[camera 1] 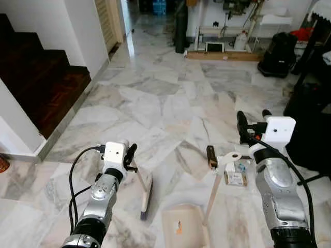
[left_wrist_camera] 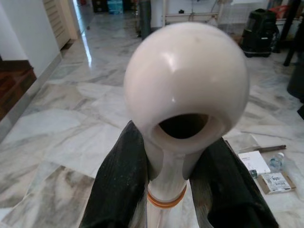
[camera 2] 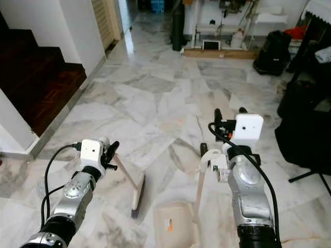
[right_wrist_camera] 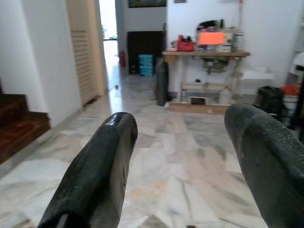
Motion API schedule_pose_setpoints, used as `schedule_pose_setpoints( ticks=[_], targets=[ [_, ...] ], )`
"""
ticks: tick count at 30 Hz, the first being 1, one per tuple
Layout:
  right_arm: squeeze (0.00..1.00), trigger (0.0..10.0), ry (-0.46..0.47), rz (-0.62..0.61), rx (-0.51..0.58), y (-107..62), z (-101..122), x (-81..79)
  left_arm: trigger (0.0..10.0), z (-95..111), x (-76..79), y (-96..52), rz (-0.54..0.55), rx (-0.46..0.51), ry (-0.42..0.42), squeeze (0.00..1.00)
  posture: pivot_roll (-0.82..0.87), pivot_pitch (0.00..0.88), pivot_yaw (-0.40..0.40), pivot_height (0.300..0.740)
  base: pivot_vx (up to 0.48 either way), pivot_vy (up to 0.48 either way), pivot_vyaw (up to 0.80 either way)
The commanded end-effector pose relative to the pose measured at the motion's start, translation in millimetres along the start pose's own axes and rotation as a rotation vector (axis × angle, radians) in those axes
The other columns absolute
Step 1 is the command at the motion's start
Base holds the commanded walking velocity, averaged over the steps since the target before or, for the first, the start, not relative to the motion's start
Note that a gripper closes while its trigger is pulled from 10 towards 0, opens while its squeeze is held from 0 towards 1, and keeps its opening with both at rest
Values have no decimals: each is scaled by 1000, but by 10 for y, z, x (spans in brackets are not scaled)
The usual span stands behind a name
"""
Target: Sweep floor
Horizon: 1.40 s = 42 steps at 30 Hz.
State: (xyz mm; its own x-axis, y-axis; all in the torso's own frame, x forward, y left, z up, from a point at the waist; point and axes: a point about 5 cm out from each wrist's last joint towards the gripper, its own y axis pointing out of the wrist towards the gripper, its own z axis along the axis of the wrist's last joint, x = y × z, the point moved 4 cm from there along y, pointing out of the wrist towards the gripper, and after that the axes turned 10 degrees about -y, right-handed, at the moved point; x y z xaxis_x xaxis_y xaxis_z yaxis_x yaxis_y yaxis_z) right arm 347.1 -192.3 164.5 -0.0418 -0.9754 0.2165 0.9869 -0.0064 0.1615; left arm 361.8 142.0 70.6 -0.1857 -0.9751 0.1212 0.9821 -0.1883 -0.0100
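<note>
The dustpan [camera 1: 182,223] lies on the marble floor [camera 1: 155,98] and serves as the landmark; its near end is cut off by the lower edge of the head view. A small orange mark on its tray is too small to identify. Its pale upright handle [camera 1: 213,192] rises from its right side to a ring-shaped top just beside the right arm's wrist, and whether the two touch cannot be told.

The right gripper [camera 1: 252,120] sits above and beyond the dustpan, its two black fingers [right_wrist_camera: 95,175] spread wide apart with nothing between them.

Left of the dustpan, the left gripper [camera 1: 129,157] is clamped around the top of the broom handle [left_wrist_camera: 185,95]; in the left wrist view the rounded, holed knob hides most of the floor behind it. The broom [camera 1: 146,199] slants down from the gripper, with its dark bristle head resting on the floor just left of the dustpan.

Beyond the dustpan and near its handle lie a dark flat bar [camera 1: 211,156], a small printed box [camera 1: 236,179] and a small bottle [left_wrist_camera: 277,162], partly hidden by the right arm.

Far to the left of the dustpan are dark wooden stairs [camera 1: 36,77]. Well beyond it stand a workbench [right_wrist_camera: 204,71] and a black bag [camera 1: 278,54].
</note>
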Motion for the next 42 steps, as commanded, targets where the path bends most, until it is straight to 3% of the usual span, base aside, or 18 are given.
schedule_pose_setpoints(
  ticks=[1, 13, 26, 27, 28, 38, 42],
  targets=[
    [1000, 10000, 14, 15, -7, -37, 2, -34, 10000, 79, -24, 15, -1, 32, 17, 0, -182, 38, 14, 740, 0, 0, 0],
    [1000, 10000, -24, -20, -147, -176, -189, 6, 10000, 52, 5, 15, -14, 20, 17, 0, -186, 33, 13, 740, 0, 0, 0],
    [1000, 10000, -53, -93, -266, -331, -215, 57, 10000, 46, -32, 3, -7, 14, 20, 0, -189, 56, 12, 740, 0, 0, 0],
    [447, 10000, -44, -61, -273, -374, -196, -3, 10000, 44, -30, 4, -7, 13, 19, 0, -189, 56, 12, 740, 0, 0, 0],
    [0, 10000, -47, -40, -295, -424, -207, -31, 10000, 38, -19, 5, -10, 11, 18, 0, -191, 62, 12, 740, 0, 0, 0],
    [0, 10000, -25, -169, -507, -647, -492, 169, 10000, 35, 5, 25, -16, 5, 14, 0, -197, 66, 13, 740, 0, 0, 0],
    [0, 10000, -38, -164, -583, -710, -604, 161, 10000, 31, 8, 26, -16, 3, 16, 0, -197, 67, 11, 740, 0, 0, 0]
  ],
)
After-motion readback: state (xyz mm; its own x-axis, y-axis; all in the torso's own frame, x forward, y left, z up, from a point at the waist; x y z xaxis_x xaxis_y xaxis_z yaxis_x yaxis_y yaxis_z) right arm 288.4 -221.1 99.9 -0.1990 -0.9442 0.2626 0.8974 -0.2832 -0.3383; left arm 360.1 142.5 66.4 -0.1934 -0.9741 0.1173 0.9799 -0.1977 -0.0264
